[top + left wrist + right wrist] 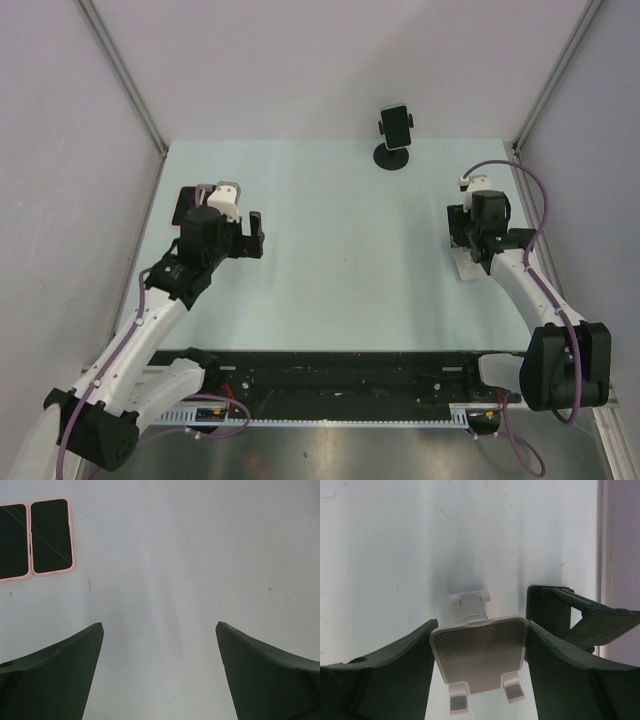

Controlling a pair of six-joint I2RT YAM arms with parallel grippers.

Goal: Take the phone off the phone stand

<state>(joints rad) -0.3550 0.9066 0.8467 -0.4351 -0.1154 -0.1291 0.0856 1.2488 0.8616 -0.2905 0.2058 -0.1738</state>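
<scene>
Two pink-cased phones [50,536] lie flat and face up on the pale table [340,260], side by side with their long edges touching. In the left wrist view they sit up and to the left of the left gripper [159,625], well clear of its fingers. That gripper hangs over bare table with its jaws spread wide and nothing between them. The right gripper [481,625] is closed on the white phone stand [479,655], each finger pressed against a side edge of its grey honeycomb plate. The plate carries no phone, its two lower hooks bare. Just to the right of it stands a dark folded object [547,612] – what it is cannot be told. At the far edge, a third phone [396,122] sits clamped upright on a black round-based stand [392,158], well apart from both arms.
</scene>
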